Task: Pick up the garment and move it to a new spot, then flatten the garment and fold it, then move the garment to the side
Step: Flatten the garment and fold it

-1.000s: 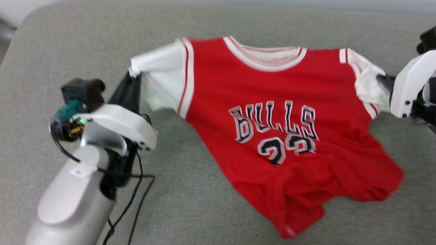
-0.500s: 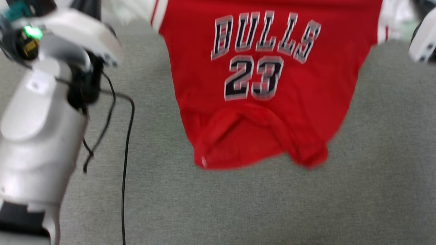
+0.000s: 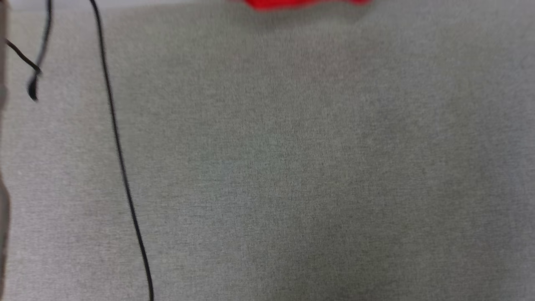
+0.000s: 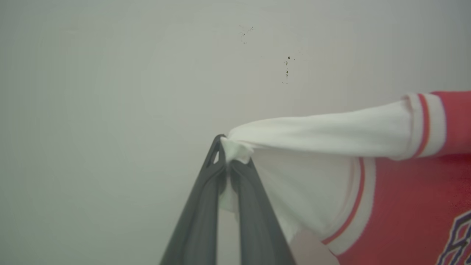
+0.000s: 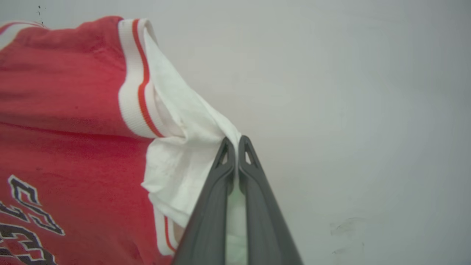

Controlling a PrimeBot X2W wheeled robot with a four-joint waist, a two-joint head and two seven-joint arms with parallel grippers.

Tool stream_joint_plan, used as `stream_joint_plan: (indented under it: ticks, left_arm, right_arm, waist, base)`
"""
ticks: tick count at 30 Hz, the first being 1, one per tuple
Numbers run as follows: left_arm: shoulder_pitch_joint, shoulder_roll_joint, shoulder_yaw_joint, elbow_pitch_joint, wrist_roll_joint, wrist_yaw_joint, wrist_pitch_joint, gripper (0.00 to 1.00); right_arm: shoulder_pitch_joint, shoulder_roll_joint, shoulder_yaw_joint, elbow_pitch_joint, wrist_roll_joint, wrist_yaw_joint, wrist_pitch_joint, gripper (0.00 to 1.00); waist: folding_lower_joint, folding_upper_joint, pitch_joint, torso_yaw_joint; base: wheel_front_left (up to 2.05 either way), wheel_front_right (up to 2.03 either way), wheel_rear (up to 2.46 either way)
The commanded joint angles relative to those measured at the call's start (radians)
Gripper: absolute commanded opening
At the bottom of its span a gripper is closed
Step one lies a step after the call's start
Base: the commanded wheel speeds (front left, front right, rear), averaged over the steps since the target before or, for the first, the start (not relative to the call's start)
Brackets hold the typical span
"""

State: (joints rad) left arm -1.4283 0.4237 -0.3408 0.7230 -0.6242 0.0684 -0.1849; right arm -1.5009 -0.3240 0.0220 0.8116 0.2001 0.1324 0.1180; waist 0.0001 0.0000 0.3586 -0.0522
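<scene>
The jersey was bright red, its sleeves white, trim red-and-white striped, lettering black outlined white; the cable was black.

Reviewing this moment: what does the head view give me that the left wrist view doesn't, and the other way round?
Head view adds: the grey surface, a black cable running down its left side, and a sliver of the garment, its red hem, at the top edge.
Left wrist view adds: the left claw shut on the white sleeve, the striped trim, a bit of lettering, and a pale wall behind.
Both: red cloth of the garment.
</scene>
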Motion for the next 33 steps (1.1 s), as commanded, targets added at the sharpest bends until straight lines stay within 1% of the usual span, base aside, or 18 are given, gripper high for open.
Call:
stream_joint_plan:
  ticks: [1, 4, 9, 14, 17, 20, 25, 26, 33]
  left_arm:
    - [-0.036, 0.020, 0.007, 0.017, 0.009, -0.003, -0.005, 0.00]
    - [-0.083, 0.024, 0.005, 0.040, 0.012, -0.018, -0.010, 0.00]
    - [-0.092, 0.000, -0.008, 0.070, 0.002, -0.046, -0.015, 0.00]
    - [-0.050, -0.015, -0.028, 0.106, 0.001, -0.075, -0.022, 0.00]
    - [-0.026, -0.025, -0.032, 0.116, -0.006, -0.084, -0.033, 0.00]
    - [0.027, -0.026, -0.028, 0.123, -0.018, -0.092, -0.044, 0.00]
    - [0.181, -0.024, -0.009, 0.094, -0.054, -0.101, -0.064, 0.00]
    - [0.181, -0.024, -0.009, 0.094, -0.054, -0.101, -0.064, 0.00]
    - [0.533, -0.009, 0.040, -0.030, -0.084, -0.081, -0.080, 0.00]
  right_arm:
    - [-0.033, -0.006, 0.003, 0.013, -0.007, -0.003, -0.011, 0.00]
    - [-0.079, 0.000, 0.018, 0.032, -0.004, -0.003, -0.031, 0.00]
    - [-0.101, 0.021, 0.051, 0.069, 0.021, -0.003, -0.060, 0.00]
    - [-0.065, 0.049, 0.102, 0.102, 0.063, -0.003, -0.093, 0.00]
    - [-0.032, 0.050, 0.151, 0.104, 0.091, -0.003, -0.109, 0.00]
    - [0.026, 0.053, 0.202, 0.088, 0.134, -0.003, -0.127, 0.00]
    - [0.193, 0.026, 0.283, 0.038, 0.218, -0.003, -0.160, 0.00]
    - [0.193, 0.026, 0.283, 0.038, 0.218, -0.003, -0.160, 0.00]
    - [0.530, -0.032, 0.336, -0.066, 0.347, -0.003, -0.202, 0.00]
  waist:
    - [-0.0001, 0.0000, 0.048, -0.006]
    - [-0.0001, 0.0000, 0.099, -0.004]
    - [-0.0001, 0.0000, 0.177, 0.006]
    - [-0.0001, 0.0000, 0.225, 0.006]
    - [-0.0001, 0.0000, 0.236, 0.006]
    - [-0.0001, 0.0000, 0.223, 0.003]
    - [-0.0001, 0.0000, 0.165, 0.001]
    - [-0.0001, 0.0000, 0.165, 0.001]
    - [-0.0001, 0.0000, 0.019, 0.009]
  base:
    - [0.00, 0.00, 0.00]
    - [0.00, 0.00, 0.00]
    - [0.00, 0.00, 0.00]
    - [0.00, 0.00, 0.00]
    - [0.00, 0.00, 0.00]
    - [0.00, 0.00, 0.00]
    - [0.00, 0.00, 0.00]
    - [0.00, 0.00, 0.00]
    - [0.00, 0.00, 0.00]
